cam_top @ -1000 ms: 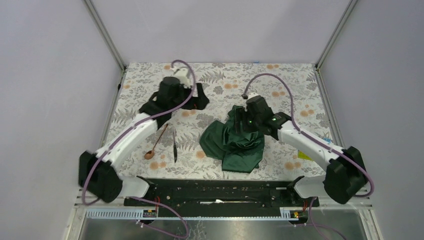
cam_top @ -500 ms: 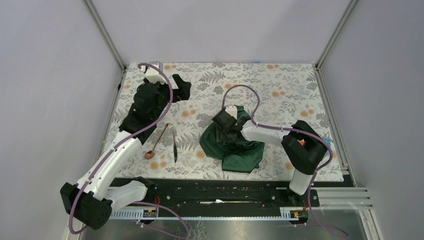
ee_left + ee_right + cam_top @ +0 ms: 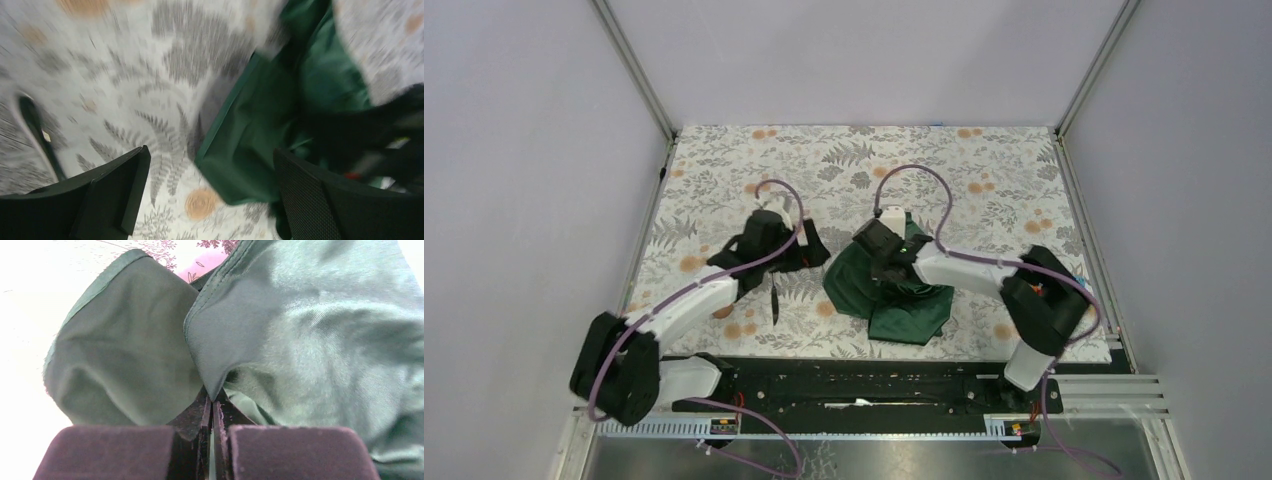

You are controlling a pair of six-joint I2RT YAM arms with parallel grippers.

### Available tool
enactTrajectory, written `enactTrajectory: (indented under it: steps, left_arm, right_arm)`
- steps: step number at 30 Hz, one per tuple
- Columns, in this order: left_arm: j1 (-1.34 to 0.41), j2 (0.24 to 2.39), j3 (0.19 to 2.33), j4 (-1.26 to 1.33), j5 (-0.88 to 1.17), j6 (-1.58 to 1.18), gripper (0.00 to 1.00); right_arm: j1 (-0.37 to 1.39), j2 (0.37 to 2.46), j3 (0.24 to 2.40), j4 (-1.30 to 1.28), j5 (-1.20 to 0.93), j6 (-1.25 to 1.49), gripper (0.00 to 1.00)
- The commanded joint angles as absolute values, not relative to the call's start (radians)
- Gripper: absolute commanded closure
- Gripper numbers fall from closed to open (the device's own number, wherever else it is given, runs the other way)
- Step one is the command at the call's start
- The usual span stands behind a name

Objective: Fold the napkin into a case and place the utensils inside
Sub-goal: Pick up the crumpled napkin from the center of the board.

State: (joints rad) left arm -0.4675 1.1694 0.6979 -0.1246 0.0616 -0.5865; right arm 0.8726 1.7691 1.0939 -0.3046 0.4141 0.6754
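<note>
Plain pale grey walls (image 3: 864,60) close in a table spread with a floral grey-and-orange tablecloth (image 3: 984,180), and both arms reach in from the near edge toward its middle. The napkin (image 3: 904,305) lies right of centre as a rumpled dark green heap with loose folds and turned-up edges. It is not shaped into a narrow case, and nothing shows lying inside it. The right gripper (image 3: 886,268) presses down into the top of the heap. Seen from its own wrist, the right gripper (image 3: 212,410) has its two padded fingers (image 3: 110,450) clenched together, with a fold of the napkin (image 3: 300,340) pinched at their tips. The left gripper (image 3: 809,255) hovers just beside the napkin's left edge. In the blurred left wrist view the left gripper (image 3: 210,152) is spread wide and holds nothing, and the napkin (image 3: 250,145) and the tablecloth (image 3: 150,75) show between its fingers. The black knife (image 3: 774,298) lies flat on the tablecloth left of the napkin and apart from it, partly under the left arm. It appears as a dark streak (image 3: 37,130) at the left of the wrist view.
</note>
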Motion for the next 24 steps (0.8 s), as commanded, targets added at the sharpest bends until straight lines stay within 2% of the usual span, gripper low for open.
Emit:
enactTrajectory:
  steps: [1,6,8,9,12,16,18,22,24]
  left_arm:
    - [-0.506,1.328,0.694,-0.024,0.261,-0.623,0.01]
    - [-0.586,1.506,0.743,-0.020,0.238,-0.601,0.02]
    - [-0.612,1.541,0.750,-0.015,0.220,-0.601,0.08]
    - [-0.622,1.552,0.751,-0.011,0.218,-0.602,0.15]
    - [-0.632,1.568,0.754,-0.013,0.212,-0.601,0.47]
    - [-0.619,1.539,0.830,-0.103,0.134,-0.562,0.81]
    - [-0.597,1.502,0.886,-0.171,0.101,-0.534,0.90]
    - [-0.525,1.356,0.945,-0.268,0.046,-0.501,0.93]
    - [-0.499,1.278,0.948,-0.319,0.040,-0.495,1.00]
  right_arm:
    - [0.868,1.541,1.026,-0.259,0.410,0.592,1.00]
    - [0.828,1.419,0.949,-0.249,0.306,0.574,1.00]
    - [0.797,1.375,0.913,-0.241,0.269,0.578,1.00]
    - [0.779,1.353,0.899,-0.238,0.249,0.579,1.00]
    - [0.704,1.307,0.876,-0.229,0.198,0.564,1.00]
    - [0.590,1.303,0.949,-0.268,0.144,0.504,1.00]
    - [0.540,1.312,1.042,-0.319,0.143,0.476,1.00]
    - [0.388,1.375,1.220,-0.486,0.205,0.428,1.00]
    - [0.300,1.447,1.305,-0.573,0.181,0.387,1.00]
